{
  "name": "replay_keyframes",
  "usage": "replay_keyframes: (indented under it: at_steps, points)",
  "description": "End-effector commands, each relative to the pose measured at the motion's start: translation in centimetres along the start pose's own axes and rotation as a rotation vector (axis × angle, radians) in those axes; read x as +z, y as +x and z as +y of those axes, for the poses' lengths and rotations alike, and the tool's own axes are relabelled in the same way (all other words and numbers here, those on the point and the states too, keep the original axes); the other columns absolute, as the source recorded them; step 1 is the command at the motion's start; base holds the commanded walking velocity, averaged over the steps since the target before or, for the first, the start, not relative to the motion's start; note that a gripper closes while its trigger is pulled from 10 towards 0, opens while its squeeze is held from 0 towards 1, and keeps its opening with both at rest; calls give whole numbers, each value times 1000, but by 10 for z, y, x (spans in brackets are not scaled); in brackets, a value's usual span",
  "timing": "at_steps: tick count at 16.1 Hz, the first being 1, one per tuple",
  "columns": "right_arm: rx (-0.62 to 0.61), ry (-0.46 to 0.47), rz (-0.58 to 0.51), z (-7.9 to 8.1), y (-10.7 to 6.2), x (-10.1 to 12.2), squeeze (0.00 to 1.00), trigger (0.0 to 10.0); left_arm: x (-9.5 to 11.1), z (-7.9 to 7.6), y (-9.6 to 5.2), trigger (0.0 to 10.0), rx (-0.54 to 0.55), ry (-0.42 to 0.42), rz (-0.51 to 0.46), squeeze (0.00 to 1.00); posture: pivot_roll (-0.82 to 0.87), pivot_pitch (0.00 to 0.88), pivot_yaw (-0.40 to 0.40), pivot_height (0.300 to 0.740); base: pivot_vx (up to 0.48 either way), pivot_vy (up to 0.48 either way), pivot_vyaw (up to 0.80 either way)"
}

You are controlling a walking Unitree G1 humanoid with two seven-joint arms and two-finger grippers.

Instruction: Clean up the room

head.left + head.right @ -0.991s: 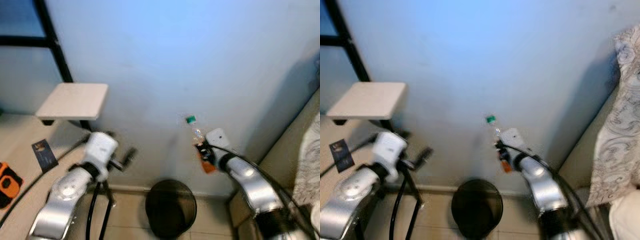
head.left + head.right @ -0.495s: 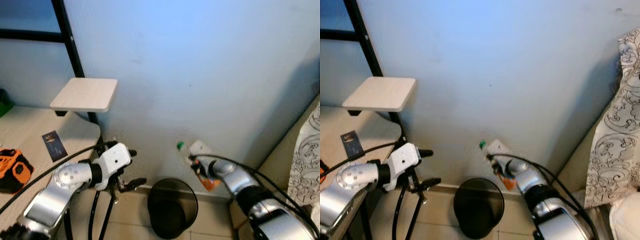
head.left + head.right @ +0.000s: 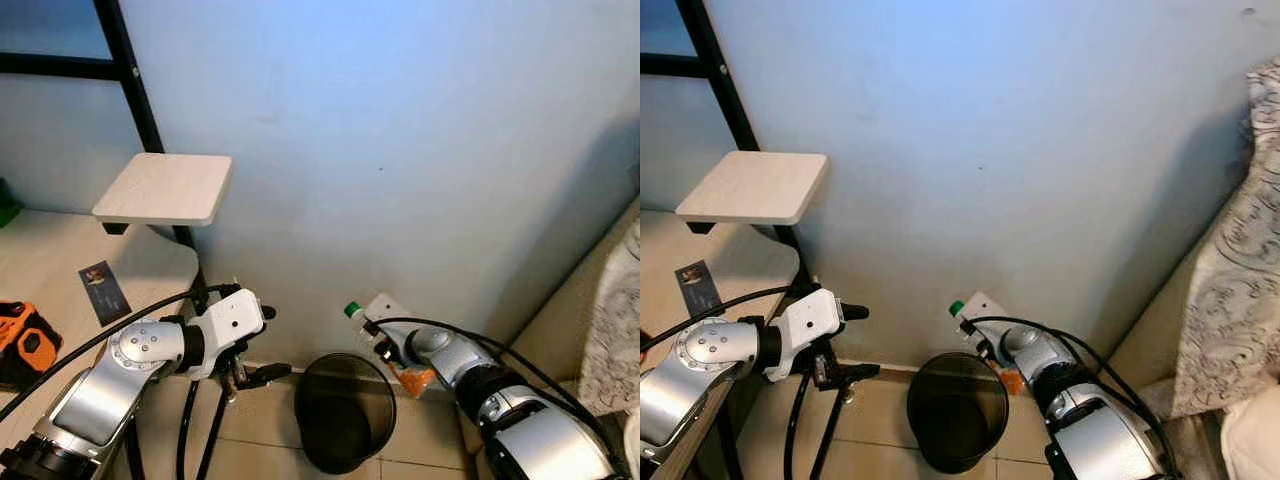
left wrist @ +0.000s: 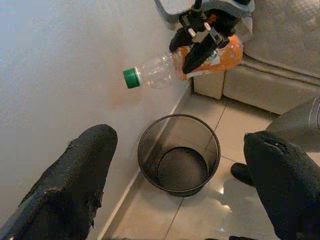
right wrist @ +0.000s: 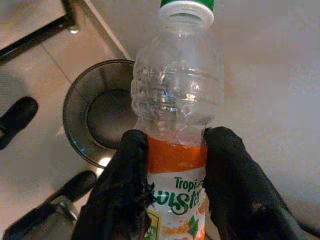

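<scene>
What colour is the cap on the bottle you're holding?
Green, on the clear plastic bottle with the orange label; clearest in the left wrist view.

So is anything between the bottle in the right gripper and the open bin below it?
Nothing visible. The right gripper holds the bottle tilted above the black bin, whose mouth is open and looks empty. The left gripper is open, off to the side.

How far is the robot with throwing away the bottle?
Nearly there. The right gripper is shut on the empty bottle and holds it tilted above the black bin by the wall. The bin looks empty, so the release is left. The left gripper hangs open beside it.
</scene>
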State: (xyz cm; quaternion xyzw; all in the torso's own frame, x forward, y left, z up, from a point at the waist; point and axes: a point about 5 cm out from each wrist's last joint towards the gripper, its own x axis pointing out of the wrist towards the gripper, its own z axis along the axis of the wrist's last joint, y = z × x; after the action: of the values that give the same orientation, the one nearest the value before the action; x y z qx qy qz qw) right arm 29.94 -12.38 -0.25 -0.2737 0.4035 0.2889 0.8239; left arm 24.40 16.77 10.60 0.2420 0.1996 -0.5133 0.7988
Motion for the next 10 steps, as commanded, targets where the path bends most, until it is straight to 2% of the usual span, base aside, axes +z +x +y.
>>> replay_keyframes:
  at_steps: [1,7,10]
  points:
    - [10,10,-10,-1,0,2,1000,10000,1,3,-1,10000,0,21,14,0,16,0,-26,740,0,0,0]
    - [69,34,-14,8,2,1,1000,10000,1,5,-1,10000,2,20,12,0,17,0,-23,740,0,0,0]
    - [101,97,-30,14,4,-2,1000,10000,1,4,-1,10000,4,15,9,0,20,0,-22,740,0,0,0]
